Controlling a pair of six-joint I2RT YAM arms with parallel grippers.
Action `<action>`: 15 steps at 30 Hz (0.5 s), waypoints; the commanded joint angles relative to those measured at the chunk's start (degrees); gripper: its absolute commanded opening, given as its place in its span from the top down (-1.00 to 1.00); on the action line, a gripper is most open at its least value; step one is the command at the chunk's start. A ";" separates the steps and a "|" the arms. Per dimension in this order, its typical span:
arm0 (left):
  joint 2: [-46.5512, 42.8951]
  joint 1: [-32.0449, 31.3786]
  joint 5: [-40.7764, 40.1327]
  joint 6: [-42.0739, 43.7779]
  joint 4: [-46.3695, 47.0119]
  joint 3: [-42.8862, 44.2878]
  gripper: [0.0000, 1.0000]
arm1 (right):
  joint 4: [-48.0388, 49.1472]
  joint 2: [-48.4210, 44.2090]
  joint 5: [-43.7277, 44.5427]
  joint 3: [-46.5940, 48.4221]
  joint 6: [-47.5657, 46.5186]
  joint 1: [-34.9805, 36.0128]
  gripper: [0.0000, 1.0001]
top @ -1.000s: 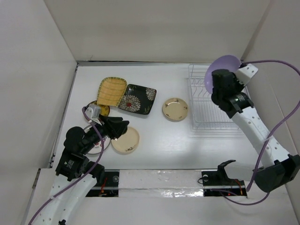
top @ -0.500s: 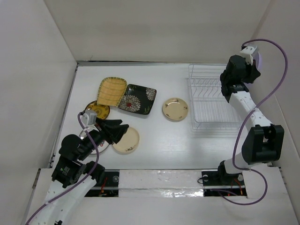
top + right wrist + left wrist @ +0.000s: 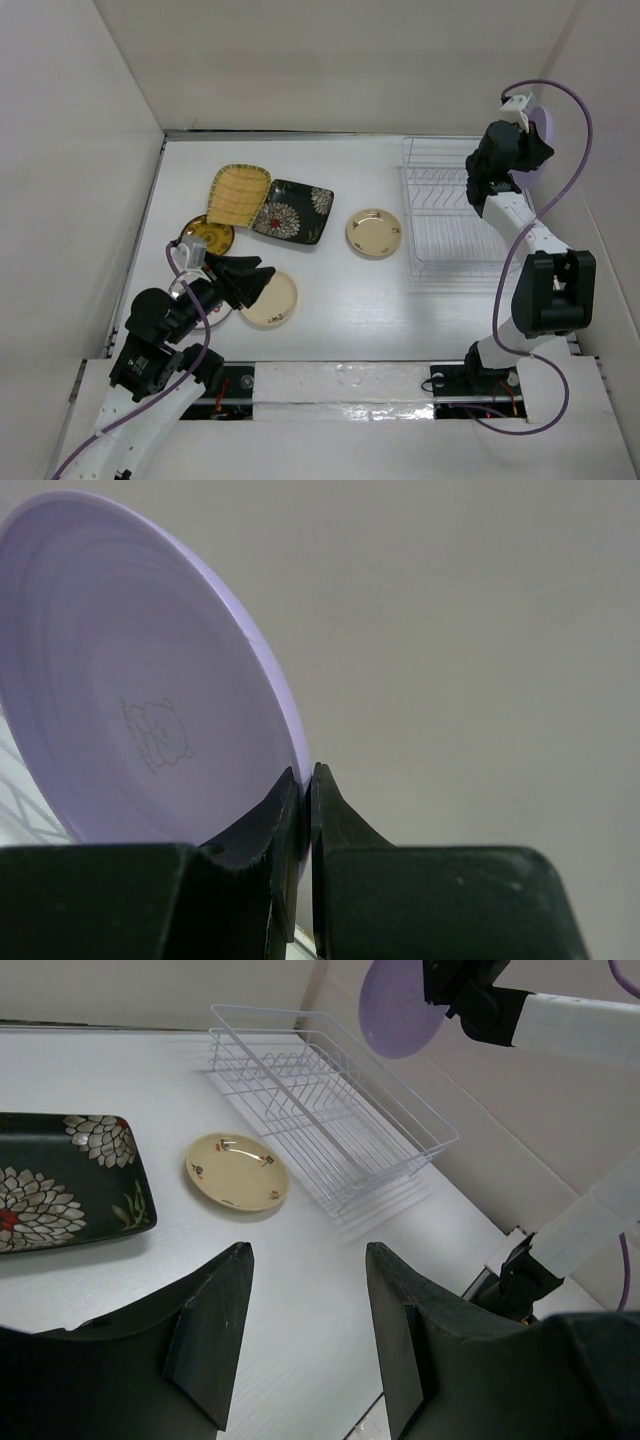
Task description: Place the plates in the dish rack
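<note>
Fingers (image 3: 255,825) of the right gripper (image 3: 305,780) are pinched tight on the lower rim of the round lavender plate (image 3: 150,710), so the plate stands on edge rather than flat. That is probably the pose it needs to slide between upright wires. In the top view the plate (image 3: 543,135) hangs at the upper right of the frame, above and just past the far right corner of the white wire dish rack (image 3: 450,215), and no part of it touches the rack. The rack holds no plates; lowering into a slot looks like the step in hand.

The left gripper (image 3: 308,1290) sits at the lower left of the top view with its jaws partly open and nothing between them. It hovers beside the plain cream round plate (image 3: 270,300), likely lined up for the next pick.

The other dishes lie flat on the white table (image 3: 330,320):
- the yellow woven-pattern squarish plate (image 3: 238,193), overlapping the black rectangular plate with white flowers (image 3: 292,211), at upper left;
- the brown-gold round plate (image 3: 212,235), just below them;
- the dark-rimmed cream round plate (image 3: 374,232), near the rack's left side.

A further pale plate under the left arm is mostly hidden.
</note>
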 commanded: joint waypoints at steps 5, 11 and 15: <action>0.67 -0.28 0.30 -0.29 1.83 -0.07 0.09 | 3.04 3.01 -2.61 -0.23 1.96 1.90 1.00; 1.38 -0.28 0.65 -0.11 1.92 0.02 0.09 | 4.79 6.09 -2.26 -0.32 1.26 2.42 1.00; 1.73 -0.28 0.92 -0.11 1.92 0.10 0.09 | 8.83 7.76 -1.65 -0.58 -2.17 2.42 1.00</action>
